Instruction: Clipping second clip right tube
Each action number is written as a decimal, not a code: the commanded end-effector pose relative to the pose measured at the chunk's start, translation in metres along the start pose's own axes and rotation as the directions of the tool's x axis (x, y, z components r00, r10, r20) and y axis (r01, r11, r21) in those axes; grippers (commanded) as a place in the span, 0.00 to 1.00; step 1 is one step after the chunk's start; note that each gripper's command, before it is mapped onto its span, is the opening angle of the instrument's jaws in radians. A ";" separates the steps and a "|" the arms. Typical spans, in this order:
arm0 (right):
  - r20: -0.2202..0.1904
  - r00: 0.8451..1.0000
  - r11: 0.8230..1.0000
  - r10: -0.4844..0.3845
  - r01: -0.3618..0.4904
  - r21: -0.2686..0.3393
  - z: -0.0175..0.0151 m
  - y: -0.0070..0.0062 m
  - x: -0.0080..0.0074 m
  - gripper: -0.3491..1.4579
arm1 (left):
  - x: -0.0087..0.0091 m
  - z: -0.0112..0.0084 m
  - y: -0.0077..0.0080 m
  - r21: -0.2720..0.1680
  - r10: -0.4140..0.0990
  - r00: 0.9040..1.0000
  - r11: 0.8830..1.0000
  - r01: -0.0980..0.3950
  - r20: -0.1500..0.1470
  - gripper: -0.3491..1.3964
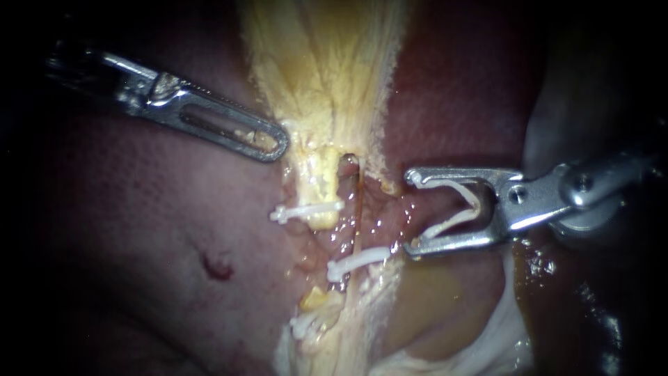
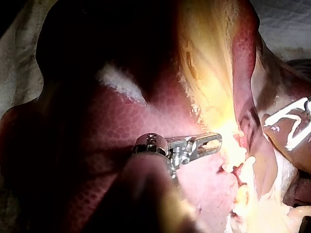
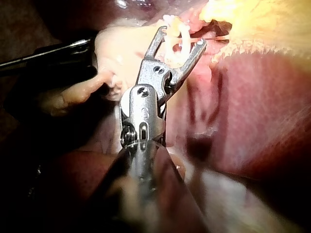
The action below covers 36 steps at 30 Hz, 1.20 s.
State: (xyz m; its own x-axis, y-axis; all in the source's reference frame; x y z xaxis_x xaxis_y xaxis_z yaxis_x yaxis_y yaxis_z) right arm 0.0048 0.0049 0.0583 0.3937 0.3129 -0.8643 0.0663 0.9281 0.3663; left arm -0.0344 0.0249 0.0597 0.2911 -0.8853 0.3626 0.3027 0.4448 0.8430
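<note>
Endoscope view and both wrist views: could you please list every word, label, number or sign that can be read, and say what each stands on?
No text can be read in any view.
Left instrument: bare metal, nothing legible.
Right instrument and the white clip it carries: nothing legible.
Liver: no labels or signs.

Left instrument (image 1: 277, 145) and right instrument (image 1: 412, 212) — smooth bright metal; clip (image 1: 445, 224) white plastic; liver (image 1: 139, 230) wet, glossy.
</note>
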 end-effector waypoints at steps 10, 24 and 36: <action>-0.001 1.000 1.000 0.000 0.000 0.006 0.0002 0.0000 0.0001 0.47 | -0.0013 -0.0030 -0.0011 -0.012 -0.010 1.000 1.000 0.010 0.007 0.00; 0.001 1.000 1.000 0.000 0.000 0.009 0.0002 0.0000 0.0001 0.47 | -0.0035 -0.0078 -0.0026 -0.015 -0.023 0.998 1.000 0.024 0.064 0.00; -0.004 0.999 0.998 0.040 -0.040 0.041 0.0035 -0.0005 -0.0013 0.47 | -0.0034 -0.0078 -0.0027 -0.016 -0.022 0.998 1.000 0.024 0.065 0.00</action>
State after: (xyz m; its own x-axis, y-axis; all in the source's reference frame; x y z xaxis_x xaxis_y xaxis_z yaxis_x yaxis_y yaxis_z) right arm 0.0077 0.0031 0.0607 0.3942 0.3594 -0.8458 0.0874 0.9015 0.4238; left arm -0.0291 0.0278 0.0531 0.2247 -0.9021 0.3685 0.3239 0.4258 0.8449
